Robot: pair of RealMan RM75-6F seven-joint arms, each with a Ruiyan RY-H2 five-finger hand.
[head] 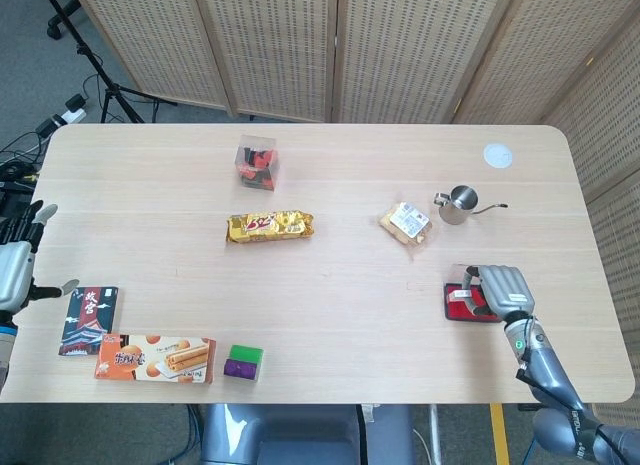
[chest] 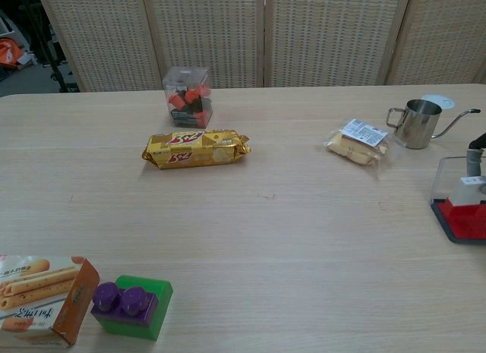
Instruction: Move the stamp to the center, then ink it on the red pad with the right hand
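We see the right hand (head: pixel 500 288) near the right edge of the worktop (head: pixel 330 315), its fingers curled down over the stamp (chest: pixel 471 192) and gripping it. The stamp sits under that hand, its base touching the red pad (chest: pixel 463 220); in the chest view only the pale body of the stamp and a dark fingertip above it show at the frame's right edge, the rest of the hand being cut off. The pad's clear lid (chest: pixel 446 176) stands tilted up just behind the stamp.

The left hand (head: pixel 14 267) hangs off the worktop's left edge with its fingers spread and nothing in them, well apart from the stamp.

Behind the pad stand a small metal pitcher (head: pixel 460 204) and a wrapped pastry (head: pixel 405 223). A gold biscuit pack (head: pixel 269 226) lies near the middle, a clear box (head: pixel 257 163) behind it. At the front left lie a dark card box (head: pixel 89 320), an orange wafer box (head: pixel 155 357) and a green and purple block (head: pixel 244 363).
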